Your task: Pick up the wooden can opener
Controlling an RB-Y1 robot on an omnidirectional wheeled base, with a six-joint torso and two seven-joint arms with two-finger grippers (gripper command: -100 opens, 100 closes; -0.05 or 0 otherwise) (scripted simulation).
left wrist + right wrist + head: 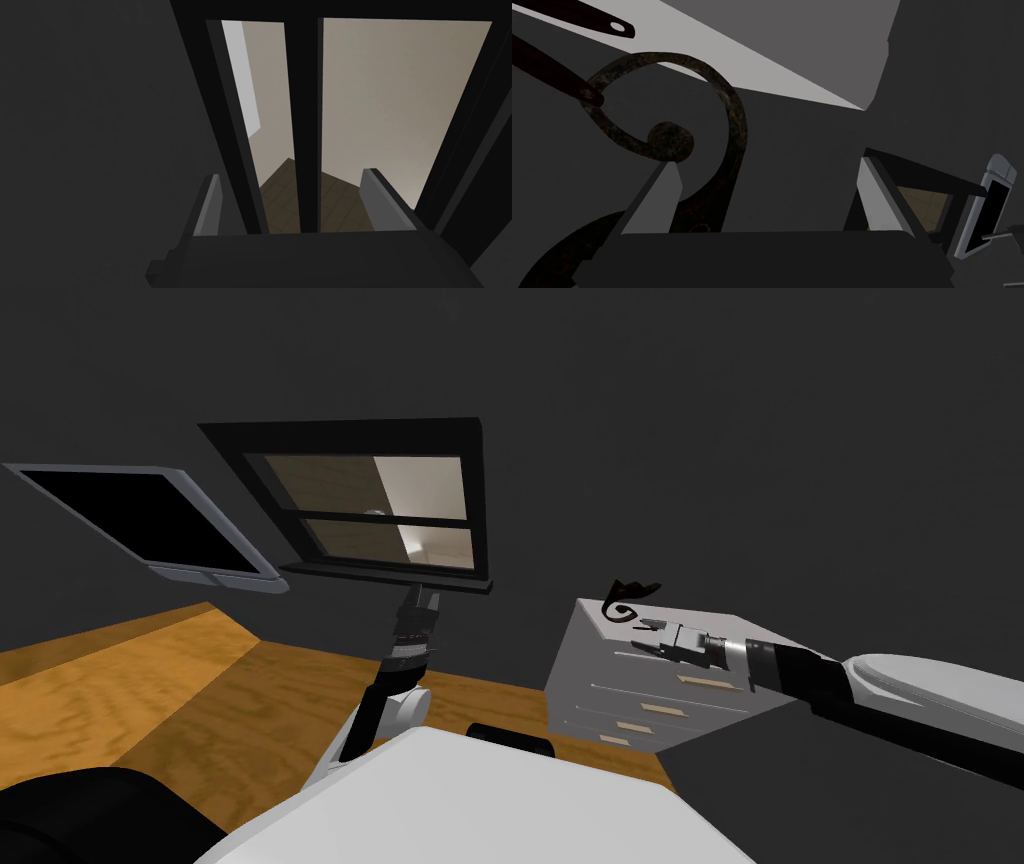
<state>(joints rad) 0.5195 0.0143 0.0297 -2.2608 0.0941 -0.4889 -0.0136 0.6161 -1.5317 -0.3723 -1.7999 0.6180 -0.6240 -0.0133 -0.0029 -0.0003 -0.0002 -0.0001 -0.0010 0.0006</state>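
Note:
The can opener (625, 600) is a dark, curled piece lying on the top of a grey drawer cabinet (610, 688), near its back corner. My right gripper (645, 638) reaches over the cabinet top just short of it, fingers open. In the right wrist view the opener's dark spiral (729, 115) curls just beyond one finger (657, 200), and its lower part lies inside the gap close to that finger. The right gripper (769, 200) holds nothing. My left gripper (420, 600) is raised in front of the window, and in its wrist view it (297, 200) stands open.
The cabinet stands against a dark wall on a wooden floor (200, 688). A black-framed window (380, 508) is on the wall to the left of it, and a grey-framed black panel (150, 523) hangs further left.

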